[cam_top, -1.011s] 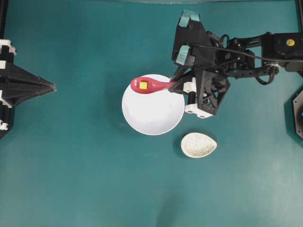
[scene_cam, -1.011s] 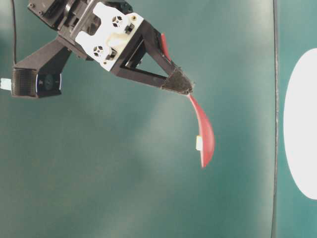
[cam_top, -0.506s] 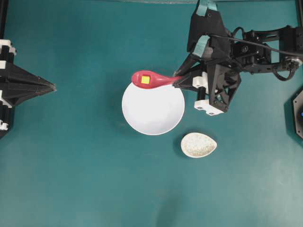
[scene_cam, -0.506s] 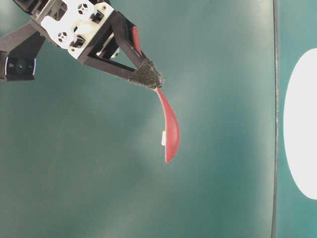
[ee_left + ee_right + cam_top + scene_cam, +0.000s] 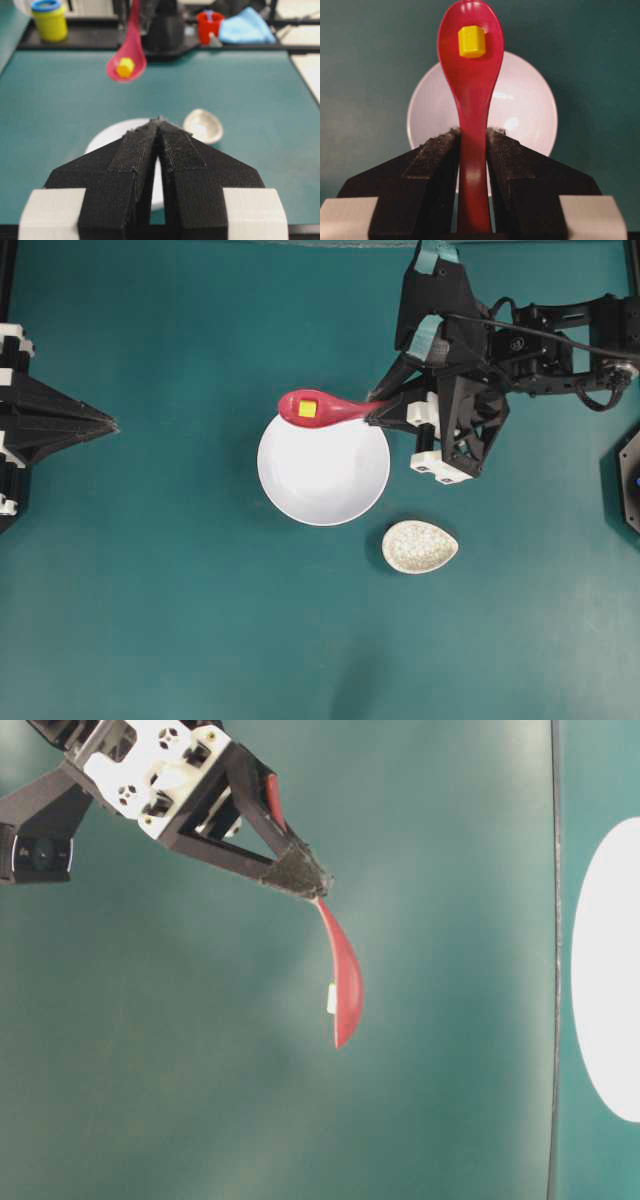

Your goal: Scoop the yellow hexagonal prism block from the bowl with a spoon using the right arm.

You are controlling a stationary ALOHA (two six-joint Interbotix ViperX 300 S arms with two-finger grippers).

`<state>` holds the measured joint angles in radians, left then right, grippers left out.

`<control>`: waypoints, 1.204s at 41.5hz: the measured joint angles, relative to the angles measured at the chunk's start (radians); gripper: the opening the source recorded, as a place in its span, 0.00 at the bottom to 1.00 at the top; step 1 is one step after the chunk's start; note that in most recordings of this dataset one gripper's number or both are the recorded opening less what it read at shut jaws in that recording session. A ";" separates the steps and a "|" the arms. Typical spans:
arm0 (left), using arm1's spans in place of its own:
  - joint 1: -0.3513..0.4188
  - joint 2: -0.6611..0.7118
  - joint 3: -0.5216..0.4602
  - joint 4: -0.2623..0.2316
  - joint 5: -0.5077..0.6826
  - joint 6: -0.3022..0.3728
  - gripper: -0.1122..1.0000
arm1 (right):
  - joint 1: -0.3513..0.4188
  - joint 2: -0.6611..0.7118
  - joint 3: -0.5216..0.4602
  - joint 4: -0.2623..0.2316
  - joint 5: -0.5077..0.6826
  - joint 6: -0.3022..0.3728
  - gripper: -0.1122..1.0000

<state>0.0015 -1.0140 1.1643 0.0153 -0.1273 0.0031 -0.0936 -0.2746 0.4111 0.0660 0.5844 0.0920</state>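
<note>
Right arm's black pincer point(image 5: 372, 416) clamped on glossy pink-red spoon point(image 5: 322, 408) handle, held up over far rim of big white bowl point(image 5: 323, 477) on teal desk point(image 5: 170, 590). Tiny yellow hexagonal block point(image 5: 307, 409) sits in scoop. Left pincer point(image 5: 112, 424) closed, empty, well apart at left.

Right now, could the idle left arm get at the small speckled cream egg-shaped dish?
Probably yes: the dish lies open on the table, though the white bowl sits between it and the shut left gripper.
</note>
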 measured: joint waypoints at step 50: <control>0.000 0.000 0.000 -0.002 0.020 0.006 0.10 | 0.000 0.000 0.003 0.000 -0.002 0.002 0.33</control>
